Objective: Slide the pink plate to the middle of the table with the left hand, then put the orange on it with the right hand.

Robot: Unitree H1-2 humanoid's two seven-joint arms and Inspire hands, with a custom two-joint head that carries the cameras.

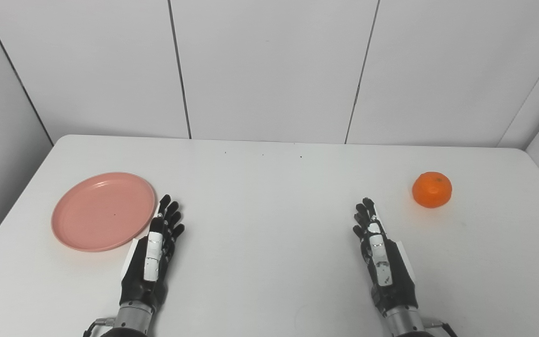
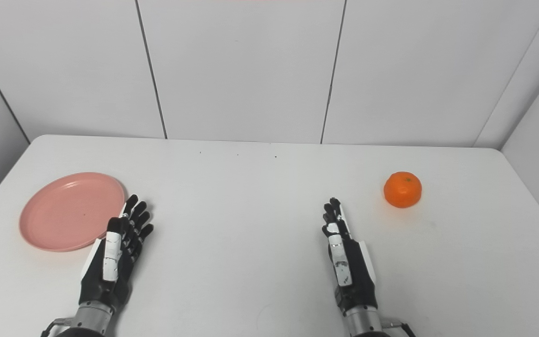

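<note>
A round pink plate (image 1: 103,210) lies flat on the left side of the white table (image 1: 269,196). An orange (image 1: 432,189) sits on the table at the right. My left hand (image 1: 155,250) rests just right of the plate's near-right rim, fingers stretched out and apart, holding nothing. My right hand (image 1: 379,252) lies stretched out on the table, open and empty, a short way left of and nearer than the orange. Both hands also show in the right eye view: left hand (image 2: 115,252), right hand (image 2: 344,255).
White wall panels (image 1: 269,70) stand right behind the table's far edge. Side walls close in at the left and right. The table's left edge runs close to the plate.
</note>
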